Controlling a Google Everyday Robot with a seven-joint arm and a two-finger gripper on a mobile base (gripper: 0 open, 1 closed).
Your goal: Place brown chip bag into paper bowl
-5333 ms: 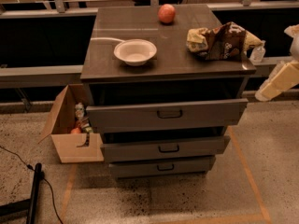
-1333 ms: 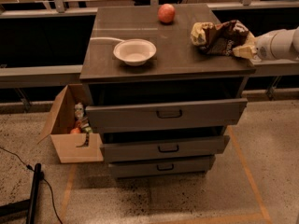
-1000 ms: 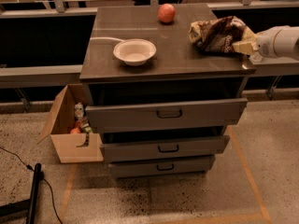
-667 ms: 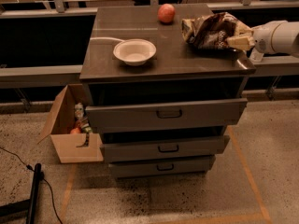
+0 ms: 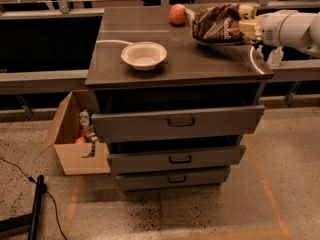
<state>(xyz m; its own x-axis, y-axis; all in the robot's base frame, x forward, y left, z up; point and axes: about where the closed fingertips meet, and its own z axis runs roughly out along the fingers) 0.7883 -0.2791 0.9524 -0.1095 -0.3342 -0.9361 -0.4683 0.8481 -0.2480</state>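
Transport appears in hand: the gripper [image 5: 249, 29], fingers [image 5: 246, 26] pinching the bag [image 5: 217, 24] above the tabletop [image 5: 200, 64] right of the bowl [image 5: 144, 55], should next carry it left over the bowl.

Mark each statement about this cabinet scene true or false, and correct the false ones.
1. The bowl is empty. True.
2. The chip bag lies in the bowl. False: the end effector, at the cabinet's right rear, holds it above the top.
3. The red fruit sits behind the bowl on the cabinet. True.
4. The cardboard box stands on the cabinet. False: it is on the floor beside it.
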